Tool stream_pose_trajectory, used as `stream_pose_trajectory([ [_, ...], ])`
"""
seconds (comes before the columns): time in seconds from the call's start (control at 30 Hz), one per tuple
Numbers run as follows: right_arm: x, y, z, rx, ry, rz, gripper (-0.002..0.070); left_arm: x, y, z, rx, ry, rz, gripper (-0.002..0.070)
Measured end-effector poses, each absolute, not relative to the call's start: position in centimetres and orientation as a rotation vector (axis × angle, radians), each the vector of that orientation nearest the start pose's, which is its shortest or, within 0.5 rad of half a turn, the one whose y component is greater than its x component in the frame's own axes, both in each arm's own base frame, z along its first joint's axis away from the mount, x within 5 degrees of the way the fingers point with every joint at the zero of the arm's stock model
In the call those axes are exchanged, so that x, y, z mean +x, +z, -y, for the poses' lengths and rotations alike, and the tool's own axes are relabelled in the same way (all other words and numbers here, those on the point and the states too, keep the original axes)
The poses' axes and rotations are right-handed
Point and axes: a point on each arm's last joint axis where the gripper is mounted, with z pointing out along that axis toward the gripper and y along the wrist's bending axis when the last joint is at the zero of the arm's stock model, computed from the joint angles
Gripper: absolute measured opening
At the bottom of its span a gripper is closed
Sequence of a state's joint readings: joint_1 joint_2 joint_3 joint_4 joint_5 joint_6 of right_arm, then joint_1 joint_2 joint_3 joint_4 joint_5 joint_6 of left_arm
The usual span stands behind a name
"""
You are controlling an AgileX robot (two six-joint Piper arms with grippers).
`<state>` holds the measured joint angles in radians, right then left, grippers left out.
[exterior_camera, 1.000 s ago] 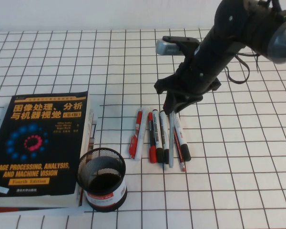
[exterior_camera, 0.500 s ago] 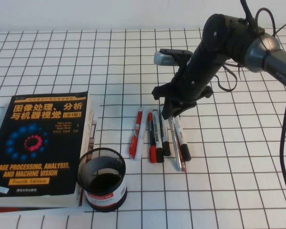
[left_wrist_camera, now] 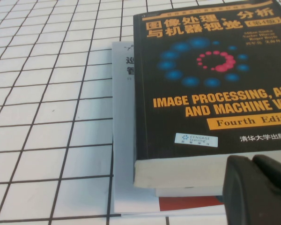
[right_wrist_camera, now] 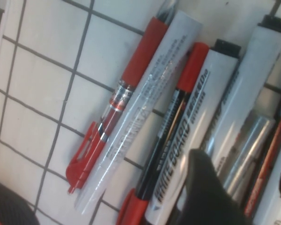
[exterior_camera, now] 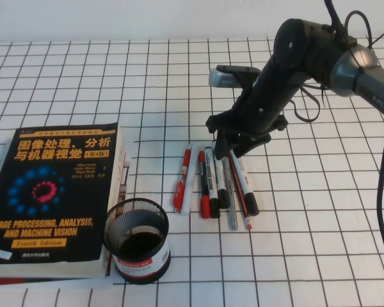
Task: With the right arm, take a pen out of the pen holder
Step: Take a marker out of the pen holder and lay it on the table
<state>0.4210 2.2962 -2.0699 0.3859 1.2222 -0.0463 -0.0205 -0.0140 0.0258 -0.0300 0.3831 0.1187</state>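
The black mesh pen holder (exterior_camera: 137, 240) stands near the front, beside the book, with no pen showing in it. Several pens and markers lie side by side on the gridded table: a red pen (exterior_camera: 180, 182), a red-capped whiteboard marker (exterior_camera: 203, 187), black-capped markers (exterior_camera: 246, 185) and a silver pen (exterior_camera: 231, 201). My right gripper (exterior_camera: 234, 148) hovers low over the far ends of this row, open. In the right wrist view the silver pen (right_wrist_camera: 247, 147) lies loose between the gripper's (right_wrist_camera: 246, 187) spread fingers (right_wrist_camera: 203, 192). My left gripper (left_wrist_camera: 260, 187) is shut, next to the book's corner.
A thick black textbook (exterior_camera: 51, 198) lies on thinner books at the front left, touching the pen holder. In the left wrist view the book (left_wrist_camera: 210, 70) fills about half of the frame. Black cables (exterior_camera: 313, 96) hang by the right arm.
The right gripper came down with the silver pen, then opened. The pen now lies flat in the row with the others.
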Motion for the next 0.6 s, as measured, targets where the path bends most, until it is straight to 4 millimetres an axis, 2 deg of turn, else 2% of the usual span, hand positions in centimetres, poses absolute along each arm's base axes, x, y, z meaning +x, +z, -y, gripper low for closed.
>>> stream_pose_trajectory([
  [0.13, 43.0, 21.5, -23.0, -0.555, 0.603, -2.892, 0.0328, 5.2, 17.1, 0.2, 0.112, 0.038, -1.875, -0.0004],
  [0.27, 41.6, 24.6, -23.5, -0.601, 0.592, -2.828, 0.0292, 5.2, 17.1, 0.2, 0.112, 0.038, -1.875, -0.0004],
  [0.37, 39.1, 28.4, -23.5, -0.649, 0.563, -2.758, 0.0183, 5.2, 17.1, 0.2, 0.112, 0.038, -1.875, -0.0004],
  [0.47, 35.5, 32.1, -22.4, -0.694, 0.507, -2.686, 0.0060, 5.2, 17.1, 0.2, 0.112, 0.038, -1.875, -0.0004],
  [0.6, 30.6, 35.3, -19.6, -0.705, 0.454, -2.618, 0.0000, 5.2, 17.1, 0.2, 0.112, 0.038, -1.875, -0.0004],
])
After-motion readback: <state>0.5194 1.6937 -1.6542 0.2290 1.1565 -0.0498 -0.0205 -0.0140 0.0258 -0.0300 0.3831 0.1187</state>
